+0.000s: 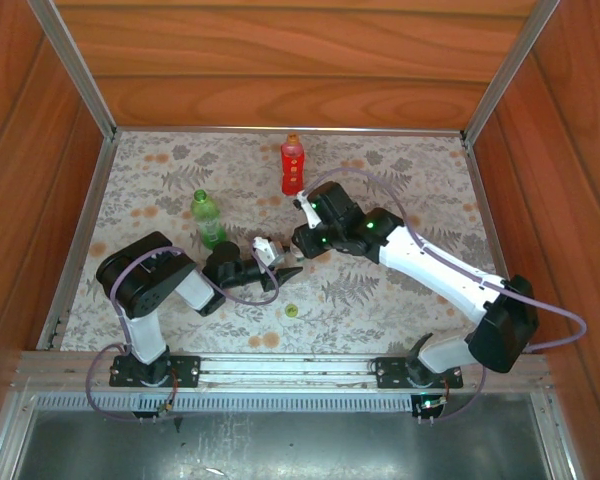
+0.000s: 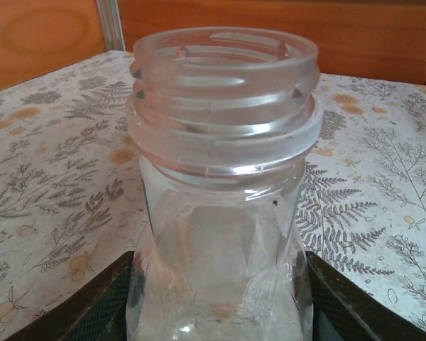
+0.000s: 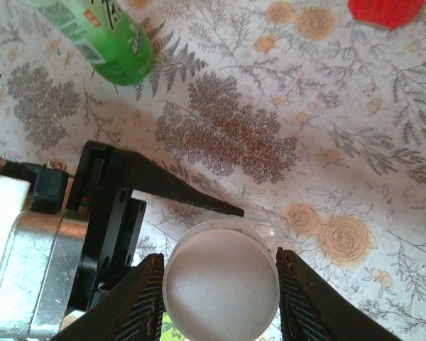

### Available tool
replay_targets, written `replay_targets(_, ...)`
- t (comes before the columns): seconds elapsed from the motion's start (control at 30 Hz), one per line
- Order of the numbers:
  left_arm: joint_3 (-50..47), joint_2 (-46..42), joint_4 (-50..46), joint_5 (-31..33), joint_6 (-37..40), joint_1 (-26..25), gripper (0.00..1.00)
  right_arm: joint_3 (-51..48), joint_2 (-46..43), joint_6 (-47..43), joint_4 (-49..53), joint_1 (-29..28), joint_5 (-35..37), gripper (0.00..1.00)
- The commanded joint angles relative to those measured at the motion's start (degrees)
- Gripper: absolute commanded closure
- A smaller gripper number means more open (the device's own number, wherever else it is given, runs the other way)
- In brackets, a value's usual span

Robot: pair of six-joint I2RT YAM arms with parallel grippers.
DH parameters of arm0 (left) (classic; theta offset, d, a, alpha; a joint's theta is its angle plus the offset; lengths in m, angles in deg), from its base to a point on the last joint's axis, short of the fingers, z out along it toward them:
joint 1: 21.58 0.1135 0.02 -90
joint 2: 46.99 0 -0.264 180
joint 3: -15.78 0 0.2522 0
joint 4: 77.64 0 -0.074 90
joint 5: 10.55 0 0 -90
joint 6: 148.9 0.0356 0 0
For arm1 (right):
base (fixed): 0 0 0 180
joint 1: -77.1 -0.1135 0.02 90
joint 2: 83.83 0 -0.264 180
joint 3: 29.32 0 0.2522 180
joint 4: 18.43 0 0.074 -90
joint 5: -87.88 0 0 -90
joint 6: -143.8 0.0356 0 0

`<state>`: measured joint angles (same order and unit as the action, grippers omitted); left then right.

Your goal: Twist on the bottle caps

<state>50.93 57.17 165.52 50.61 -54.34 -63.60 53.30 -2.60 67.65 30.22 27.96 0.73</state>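
Centre of table [image 1: 430, 175]: left gripper [image 2: 213, 312] was clamped on the clear bottle [image 2: 224, 142], right gripper [image 3: 220, 298] pinched the white cap [image 3: 220, 273] near its open mouth, where it needed seating level before twisting.

- short clear plastic bottle [image 2: 224, 177]: glossy, see-through, with smooth moulded thread ridges at the neck
- round white plastic cap [image 3: 220, 284]: matt, faintly grainy top
- translucent green plastic bottle [image 1: 210, 228]: shiny
- flower-printed desk cloth [image 1: 380, 290]: matt, flat
- brown wood-panel walls [image 1: 300, 60]: smooth, with a satin sheen
- silver metal rail [image 1: 290, 368]: brushed, with a dull gleam
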Motion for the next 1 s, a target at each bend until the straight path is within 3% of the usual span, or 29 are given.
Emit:
replay_targets(0.0,0.90,1.05,-0.10,-1.64,0.57,-0.34,0.43,0.87,0.61,-1.52,2.17,-0.67,-0.39,0.58)
replay_targets(0.5,1.09,1.04,-0.07,-1.83,0.98,-0.30,0.43,2.37,4.01,-3.68,4.30,-1.69,0.20,0.59)
replay_targets(0.97,1.15,1.22,-0.09,-1.92,1.15,-0.34,0.43,5.51,7.25,-6.13,11.55,-4.30,5.36,0.59)
